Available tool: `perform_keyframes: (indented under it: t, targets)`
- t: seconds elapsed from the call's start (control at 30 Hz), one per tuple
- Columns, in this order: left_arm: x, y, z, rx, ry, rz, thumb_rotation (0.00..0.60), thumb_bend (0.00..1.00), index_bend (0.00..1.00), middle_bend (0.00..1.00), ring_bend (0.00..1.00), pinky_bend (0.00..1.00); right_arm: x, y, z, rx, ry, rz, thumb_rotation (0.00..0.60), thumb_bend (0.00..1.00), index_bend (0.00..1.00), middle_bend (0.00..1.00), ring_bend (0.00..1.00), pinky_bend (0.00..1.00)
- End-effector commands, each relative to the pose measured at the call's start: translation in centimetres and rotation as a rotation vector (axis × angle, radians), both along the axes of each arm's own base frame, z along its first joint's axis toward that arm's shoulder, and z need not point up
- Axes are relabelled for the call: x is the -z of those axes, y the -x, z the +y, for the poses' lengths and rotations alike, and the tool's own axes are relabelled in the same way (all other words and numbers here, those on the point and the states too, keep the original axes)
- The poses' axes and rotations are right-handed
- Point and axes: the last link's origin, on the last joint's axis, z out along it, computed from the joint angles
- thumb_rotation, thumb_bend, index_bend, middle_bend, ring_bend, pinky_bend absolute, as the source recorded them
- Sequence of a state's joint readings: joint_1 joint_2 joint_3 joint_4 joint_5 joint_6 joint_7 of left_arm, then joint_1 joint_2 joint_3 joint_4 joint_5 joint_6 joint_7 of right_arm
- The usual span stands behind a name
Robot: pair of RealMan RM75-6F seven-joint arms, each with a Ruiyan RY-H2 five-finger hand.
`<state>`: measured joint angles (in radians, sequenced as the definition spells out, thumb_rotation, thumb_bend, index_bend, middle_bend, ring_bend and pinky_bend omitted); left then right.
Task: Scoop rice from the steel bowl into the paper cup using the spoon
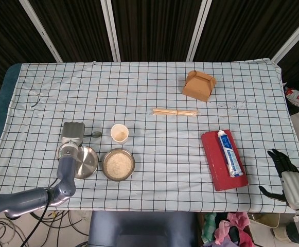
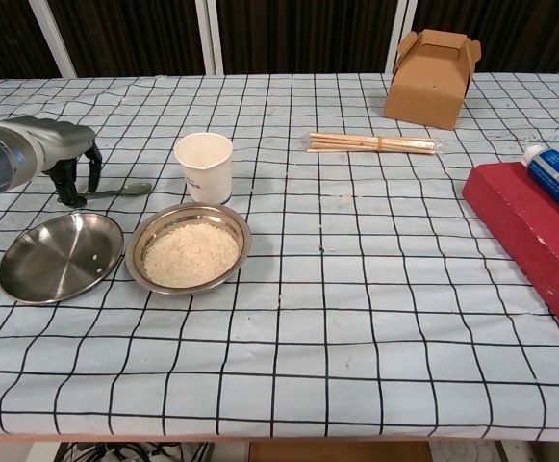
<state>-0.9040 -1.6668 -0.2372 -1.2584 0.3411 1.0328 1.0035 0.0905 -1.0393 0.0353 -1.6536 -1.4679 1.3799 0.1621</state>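
Spoon [image 2: 117, 191] handle hidden under left hand [image 2: 63, 154]; grip unclear; red box [image 2: 534, 223] cut off.

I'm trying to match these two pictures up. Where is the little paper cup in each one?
Head view: the paper cup stands left of centre, just above the steel bowl of rice.
Chest view: the paper cup is upper left, right behind the same bowl.
Shared landmark: the brown cardboard box at the table's far side.
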Motion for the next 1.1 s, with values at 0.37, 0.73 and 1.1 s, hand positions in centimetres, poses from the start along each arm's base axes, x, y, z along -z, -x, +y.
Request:
perform_keyframes:
  t: [0.37, 0.73, 1.1]
  targets:
    - [-0.07, -0.07, 0.12, 0.010, -0.002, 0.005, 0.600, 0.36, 0.50, 1.00, 1.00, 1.00, -0.03, -0.01, 0.02, 0.002, 0.002, -0.004, 0.600, 0.16, 0.00, 0.00, 0.00, 0.18]
    - [-0.24, 0.45, 0.17, -0.006, -0.010, 0.023, 0.600, 0.36, 0.51, 1.00, 1.00, 1.00, -0.07, 0.00, 0.04, 0.004, 0.002, -0.011, 0.600, 0.16, 0.00, 0.00, 0.00, 0.18]
    - [0.00, 0.58, 0.17, -0.007, -0.002, 0.028, 0.600, 0.37, 0.51, 1.00, 1.00, 1.00, -0.08, -0.01, 0.05, 0.006, 0.002, -0.014, 0.600, 0.16, 0.00, 0.00, 0.00, 0.18]
